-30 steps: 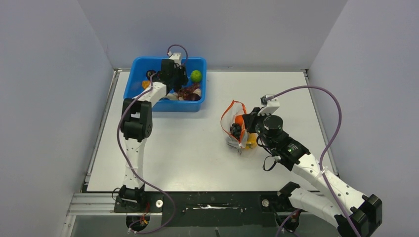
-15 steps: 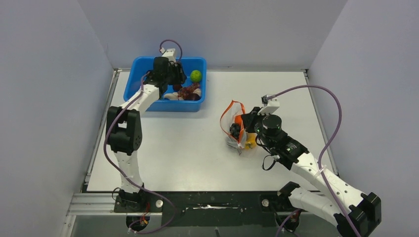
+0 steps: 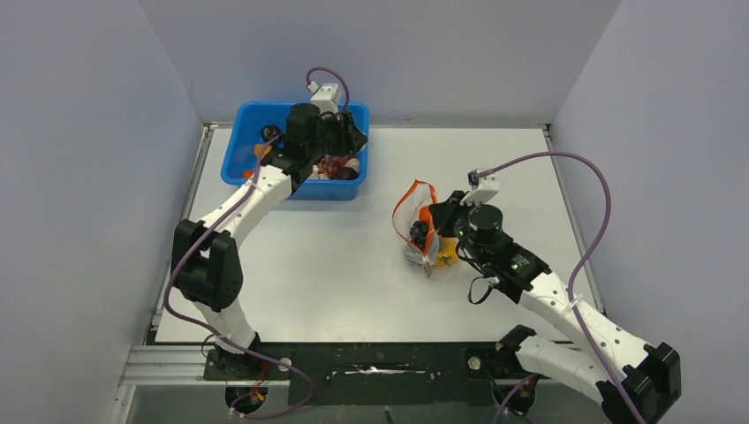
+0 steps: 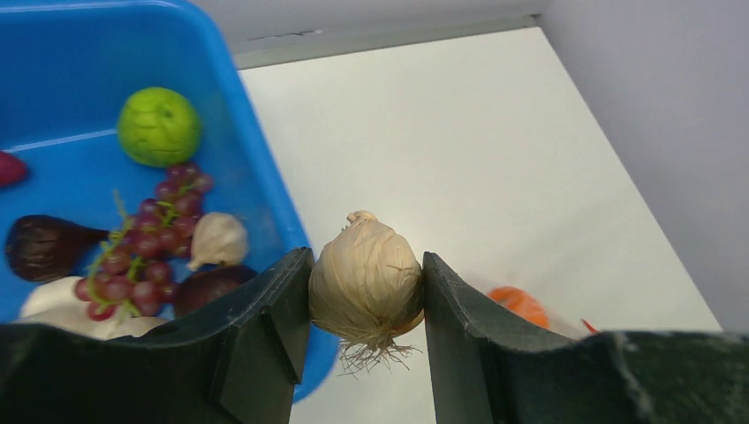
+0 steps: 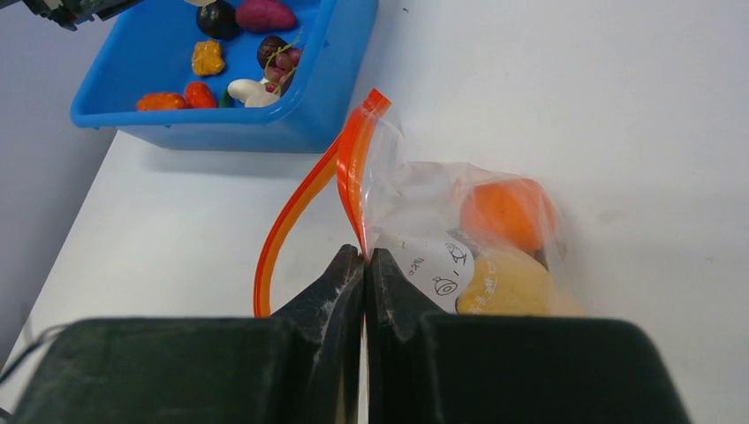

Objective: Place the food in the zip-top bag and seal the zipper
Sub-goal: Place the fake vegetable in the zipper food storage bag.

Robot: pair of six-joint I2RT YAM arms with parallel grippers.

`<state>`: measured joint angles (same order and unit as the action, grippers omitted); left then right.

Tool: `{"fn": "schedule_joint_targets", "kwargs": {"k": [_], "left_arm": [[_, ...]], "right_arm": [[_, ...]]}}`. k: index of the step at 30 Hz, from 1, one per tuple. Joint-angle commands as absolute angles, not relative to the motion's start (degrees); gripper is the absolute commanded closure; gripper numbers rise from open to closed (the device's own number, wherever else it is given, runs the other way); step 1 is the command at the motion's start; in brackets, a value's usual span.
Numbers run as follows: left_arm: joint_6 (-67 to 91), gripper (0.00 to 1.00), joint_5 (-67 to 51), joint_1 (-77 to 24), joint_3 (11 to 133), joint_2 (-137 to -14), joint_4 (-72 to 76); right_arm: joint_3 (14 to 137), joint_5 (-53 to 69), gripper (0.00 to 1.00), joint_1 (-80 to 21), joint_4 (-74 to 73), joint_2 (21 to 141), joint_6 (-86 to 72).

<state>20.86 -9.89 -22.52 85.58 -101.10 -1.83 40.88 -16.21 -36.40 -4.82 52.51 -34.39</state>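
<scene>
My left gripper (image 4: pixel 366 296) is shut on a beige toy onion (image 4: pixel 366 278), root hairs hanging down. It hangs above the right rim of the blue bin (image 4: pixel 62 44); the top view shows this gripper (image 3: pixel 351 134) there too. More food lies in the bin: a green ball (image 4: pixel 159 125), red grapes (image 4: pixel 146 247), a garlic bulb (image 4: pixel 218 238) and dark pieces (image 4: pixel 44 247). My right gripper (image 5: pixel 364 261) is shut on the edge of the clear zip-top bag (image 5: pixel 424 199), holding its orange zipper (image 5: pixel 296 212) open in a loop. An orange fruit (image 5: pixel 505 212) and a yellow piece (image 5: pixel 512 283) sit inside.
The blue bin (image 3: pixel 243 132) stands at the table's back left, against the grey wall. The bag (image 3: pixel 415 212) sits right of centre on the white table (image 3: pixel 318 265). Grey walls enclose the left, back and right sides.
The left arm has risen out of the bin and swung right to the bin's right end, carrying the onion. The right arm and the bag have not moved.
</scene>
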Motion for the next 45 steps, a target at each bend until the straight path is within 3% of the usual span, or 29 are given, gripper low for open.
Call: {"fn": "schedule_joint_targets", "kwargs": {"k": [1, 14, 26, 31, 39, 45], "left_arm": [[22.3, 0.80, -12.5, -26.2, 83.9, -95.3, 1.0], [36.3, 0.80, -25.5, -29.7, 68.0, -83.4, 12.7], [42.5, 0.79, -28.9, -36.1, 61.9, -85.1, 18.8], [42.5, 0.73, -28.2, -37.3, 61.0, -85.9, 18.5], [42.3, 0.70, -28.9, -38.3, 61.1, -88.5, 17.9], [41.8, 0.53, -28.7, -38.9, 62.1, -90.5, 16.8]], "right_arm": [[43.5, -16.1, 1.00, -36.4, -0.6, 52.8, -35.0], [42.6, -17.1, 1.00, -36.4, -0.9, 51.3, -35.3], [43.0, -17.5, 1.00, -36.3, -0.9, 51.3, -34.0], [43.1, -17.6, 1.00, -36.4, -1.2, 51.2, -34.0], [42.4, -17.6, 1.00, -36.4, -0.4, 51.6, -34.4], [42.5, -17.4, 1.00, -36.4, -0.2, 52.0, -33.9]]}}
